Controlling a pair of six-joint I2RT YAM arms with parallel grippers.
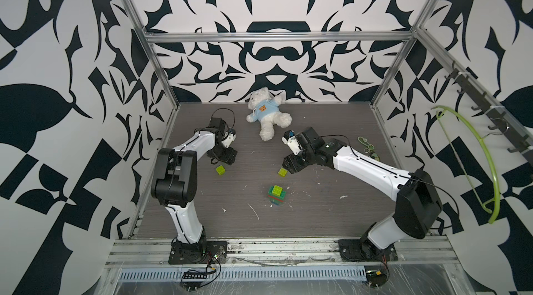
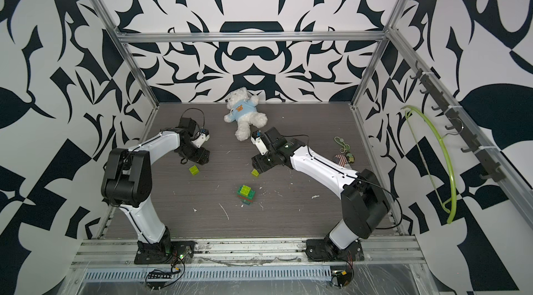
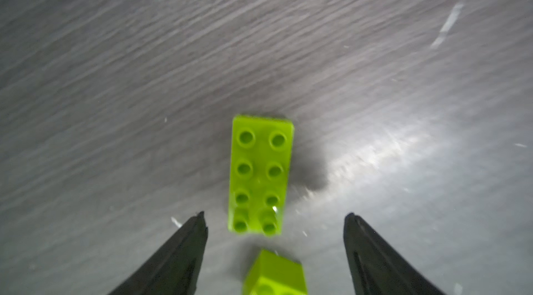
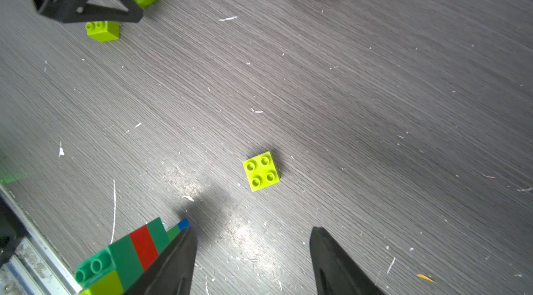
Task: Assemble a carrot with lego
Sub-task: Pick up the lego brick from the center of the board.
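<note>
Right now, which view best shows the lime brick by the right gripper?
Right wrist view: the lime brick lies whole, all four studs clear, ahead of the open right gripper. In both top views it is tiny, at the gripper's edge. The left wrist view shows only other bricks.

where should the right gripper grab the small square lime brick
Pinch two opposite side walls of the small square lime brick, coming straight down: it lies flat, studs up, with bare table all round. The right gripper is open.
</note>
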